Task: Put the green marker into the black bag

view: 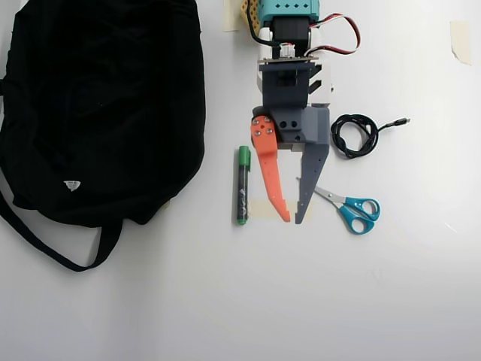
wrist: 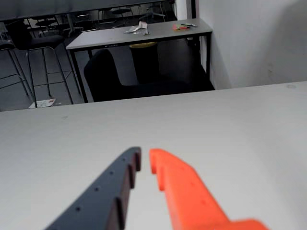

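Overhead view: gripper (view: 293,218) sits mid-frame, tips pointing down, fingers a little apart w/ nothing btwn them. Green marker (view: 242,185) lies flat on the table (view: 225,301) just left of the orange finger (view: 269,177), not touching. Black bag (view: 105,98) fills the upper left. Scissors (view: 352,209) and a coiled cable (view: 355,135) lie at right.

A white counter (view: 225,301) carries a black bag (view: 98,105), a green marker (view: 242,185), blue-handled scissors (view: 353,210), a coiled black cable (view: 355,134) and tape scraps (view: 459,39).
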`<control>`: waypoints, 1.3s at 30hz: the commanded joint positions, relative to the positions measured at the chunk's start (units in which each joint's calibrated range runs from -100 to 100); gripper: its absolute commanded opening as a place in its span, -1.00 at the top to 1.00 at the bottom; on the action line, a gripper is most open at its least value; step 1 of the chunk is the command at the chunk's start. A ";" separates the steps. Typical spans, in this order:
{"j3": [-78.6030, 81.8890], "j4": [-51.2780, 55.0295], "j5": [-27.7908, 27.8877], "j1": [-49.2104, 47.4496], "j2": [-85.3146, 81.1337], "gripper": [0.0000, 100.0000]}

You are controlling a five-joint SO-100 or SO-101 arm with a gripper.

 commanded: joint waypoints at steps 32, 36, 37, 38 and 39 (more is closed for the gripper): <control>-1.89 38.58 0.35 2.24 -1.62 0.95; -1.89 40.90 0.35 2.53 -1.62 0.95; -1.89 42.20 0.35 2.53 -1.62 0.95; -1.89 42.89 0.35 2.53 -1.62 0.95; -1.89 43.57 0.35 2.53 -1.62 0.95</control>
